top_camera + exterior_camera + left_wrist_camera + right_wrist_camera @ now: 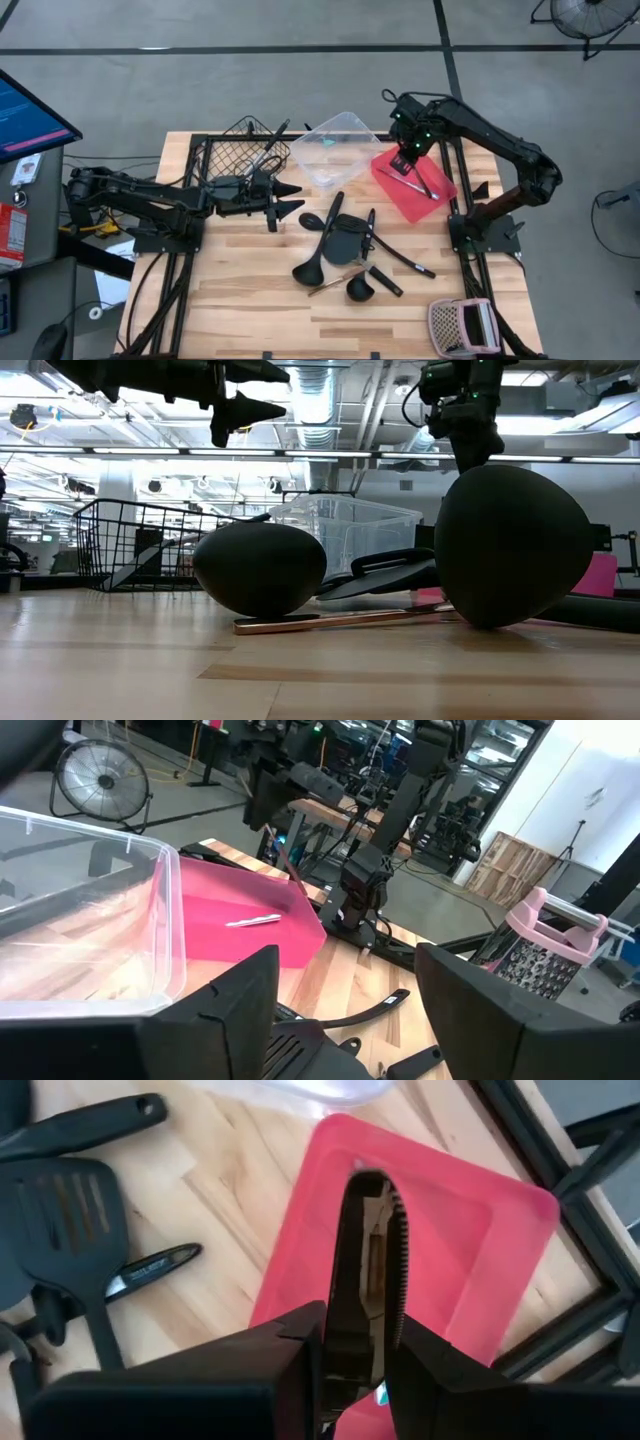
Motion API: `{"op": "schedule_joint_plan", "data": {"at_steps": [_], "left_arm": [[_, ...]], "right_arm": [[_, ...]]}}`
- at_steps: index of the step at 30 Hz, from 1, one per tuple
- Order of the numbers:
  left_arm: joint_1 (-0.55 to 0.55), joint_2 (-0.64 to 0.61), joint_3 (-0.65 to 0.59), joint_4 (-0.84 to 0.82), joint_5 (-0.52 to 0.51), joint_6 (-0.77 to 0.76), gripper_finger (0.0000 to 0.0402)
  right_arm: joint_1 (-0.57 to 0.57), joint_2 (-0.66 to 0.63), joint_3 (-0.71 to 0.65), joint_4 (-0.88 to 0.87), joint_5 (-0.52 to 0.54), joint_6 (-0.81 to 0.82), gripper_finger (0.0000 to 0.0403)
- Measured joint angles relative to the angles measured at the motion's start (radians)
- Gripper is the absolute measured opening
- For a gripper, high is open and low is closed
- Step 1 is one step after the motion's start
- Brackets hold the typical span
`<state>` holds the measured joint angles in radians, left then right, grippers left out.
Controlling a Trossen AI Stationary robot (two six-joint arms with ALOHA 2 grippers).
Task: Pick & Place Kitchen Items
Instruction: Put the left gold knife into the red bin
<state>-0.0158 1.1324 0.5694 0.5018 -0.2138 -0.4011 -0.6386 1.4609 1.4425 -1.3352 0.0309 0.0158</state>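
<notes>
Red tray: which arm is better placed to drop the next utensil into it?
Right. The right gripper hangs above the red tray, shut on a utensil; the left gripper hovers open near the wire basket.

black plastic utensils (335, 245) (spatula, ladles, spoons) lie jumbled at the table's middle, a thin wood-coloured piece (336, 281) among them. a serrated dark utensil (372, 1280) hangs clamped above the red tray (400, 195), where a thin silver piece (428, 184) lies.

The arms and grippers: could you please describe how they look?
Both arms are black with rounded joints. The left gripper has two pointed, tapered black fingers. The right gripper has green lights on its wrist. Black cables trail from the arm bases.
</notes>
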Motion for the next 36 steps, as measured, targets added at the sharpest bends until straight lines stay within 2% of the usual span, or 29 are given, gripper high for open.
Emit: {"op": "schedule_joint_plan", "data": {"at_steps": [12,36], "left_arm": [[0.0,0.0,0.0,0.0,-0.001,-0.028,0.0214],[0.0,0.0,0.0,0.0,-0.004,-0.055,0.0209]], "right_arm": [[-0.022,0.0,-0.032,0.064,0.105,-0.015,0.0068],[-0.011,0.001,-0.216,0.274,0.184,-0.015,0.0068]]}}
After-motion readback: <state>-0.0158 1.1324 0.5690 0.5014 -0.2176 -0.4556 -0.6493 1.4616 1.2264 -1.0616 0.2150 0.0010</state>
